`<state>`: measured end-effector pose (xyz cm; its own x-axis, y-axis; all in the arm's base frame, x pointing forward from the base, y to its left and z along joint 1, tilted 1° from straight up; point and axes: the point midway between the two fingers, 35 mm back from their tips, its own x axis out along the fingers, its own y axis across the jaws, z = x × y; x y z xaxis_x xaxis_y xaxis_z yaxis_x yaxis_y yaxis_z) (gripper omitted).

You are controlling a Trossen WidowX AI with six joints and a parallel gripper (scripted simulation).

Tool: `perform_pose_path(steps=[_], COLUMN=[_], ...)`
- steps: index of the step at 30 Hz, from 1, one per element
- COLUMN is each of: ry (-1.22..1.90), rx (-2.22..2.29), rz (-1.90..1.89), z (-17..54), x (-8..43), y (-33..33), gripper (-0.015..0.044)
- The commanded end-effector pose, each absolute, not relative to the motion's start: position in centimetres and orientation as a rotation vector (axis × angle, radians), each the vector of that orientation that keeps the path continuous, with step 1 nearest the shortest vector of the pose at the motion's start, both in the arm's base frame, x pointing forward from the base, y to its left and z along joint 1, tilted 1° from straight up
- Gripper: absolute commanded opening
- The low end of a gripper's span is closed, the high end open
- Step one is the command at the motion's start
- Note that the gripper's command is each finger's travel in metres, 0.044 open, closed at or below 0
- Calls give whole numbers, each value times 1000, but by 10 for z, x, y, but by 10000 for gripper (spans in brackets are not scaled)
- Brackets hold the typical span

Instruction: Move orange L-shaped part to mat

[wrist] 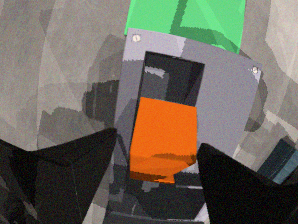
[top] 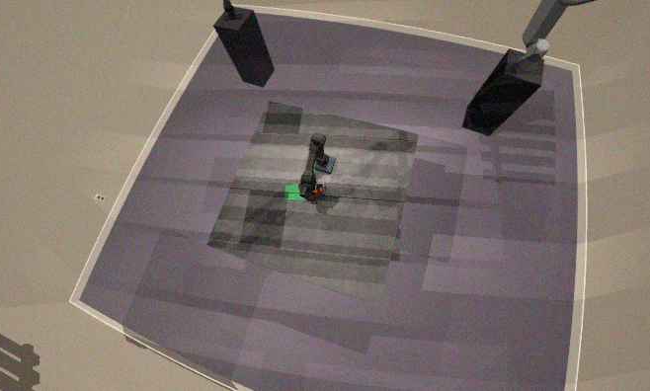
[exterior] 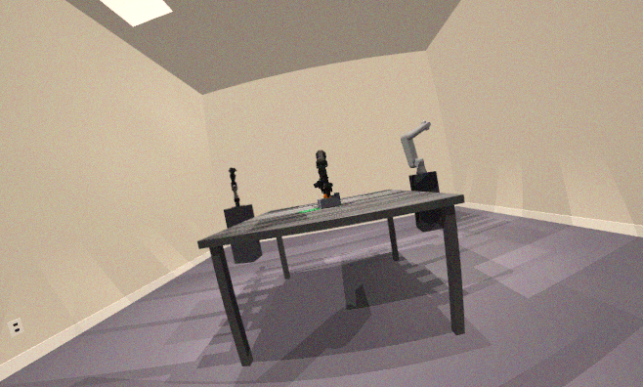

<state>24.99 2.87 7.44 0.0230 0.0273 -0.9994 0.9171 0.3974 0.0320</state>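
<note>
- Left of the part, in the wrist view: left finger (wrist: 75, 165) of the gripper (wrist: 159, 137) (top: 309, 195) (exterior: 323, 193), apart from its opposite; nothing clamped.
- Between the fingertips and slightly ahead: orange part (wrist: 165, 130) (top: 318, 190) (exterior: 325, 196), apparently tilted, over the pocket. Handling estimate: light, stiff, smooth-faced. Grip the raised end across its two side faces; an off-centre pinch could twist it.
- Ahead, beyond the tray (wrist: 225, 110) (top: 324, 187) (exterior: 329, 202): green mat (wrist: 215, 15) (top: 292, 193) (exterior: 309, 211), the set-down area.
- Right of the part: right finger (wrist: 240, 185). Centre the fingers before closing.
</note>
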Motion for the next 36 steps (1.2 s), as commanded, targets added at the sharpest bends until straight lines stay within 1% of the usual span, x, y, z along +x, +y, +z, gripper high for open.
perform_pose_path(steps=[1, 4, 13, 15, 16, 36], ry=[1370, 1370, 1370, 1370, 1370, 1369], rx=[932, 932, 932, 932, 932, 935], rz=[-872, -872, -872, -872, -872, -875], z=[75, 75, 75, 75, 75, 96], x=[250, 250, 250, 250, 250, 250], y=[29, 29, 29, 29, 29, 28], gripper=[201, 122, 62, 10, 0, 0])
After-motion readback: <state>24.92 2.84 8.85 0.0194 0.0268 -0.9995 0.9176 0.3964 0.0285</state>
